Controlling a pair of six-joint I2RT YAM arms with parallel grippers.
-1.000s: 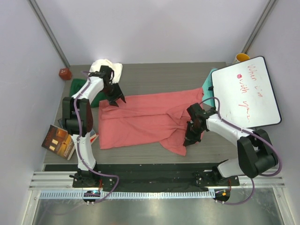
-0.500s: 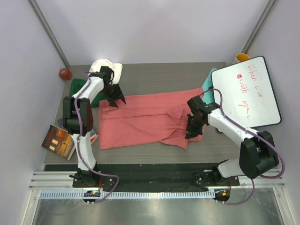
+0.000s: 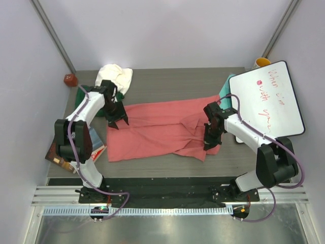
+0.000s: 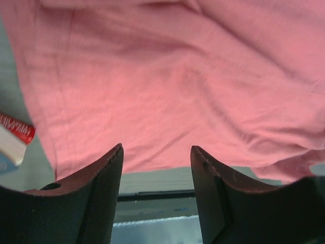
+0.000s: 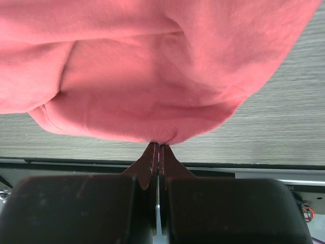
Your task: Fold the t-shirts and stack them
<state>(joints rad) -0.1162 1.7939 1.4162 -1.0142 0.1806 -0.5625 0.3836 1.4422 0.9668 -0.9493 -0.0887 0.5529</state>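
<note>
A salmon-pink t-shirt lies spread across the middle of the table. My right gripper is shut on a bunched fold at its near right part, and the cloth rises from the pinched fingertips. My left gripper hovers open over the shirt's far left corner, with nothing between its fingers. The pink cloth fills that view. A dark green t-shirt lies at the back left, mostly hidden by the left arm. A cream-white t-shirt sits bunched behind it.
A whiteboard leans at the right, with a teal item at its left edge and a yellow cup behind. A red object sits at the far left corner. Books lie at the near left; one edge shows beside the shirt.
The left arm swung left and its gripper came a little nearer along the shirt's left edge, opening slightly wider. The right gripper carried its pink fold up and away from the near edge.
</note>
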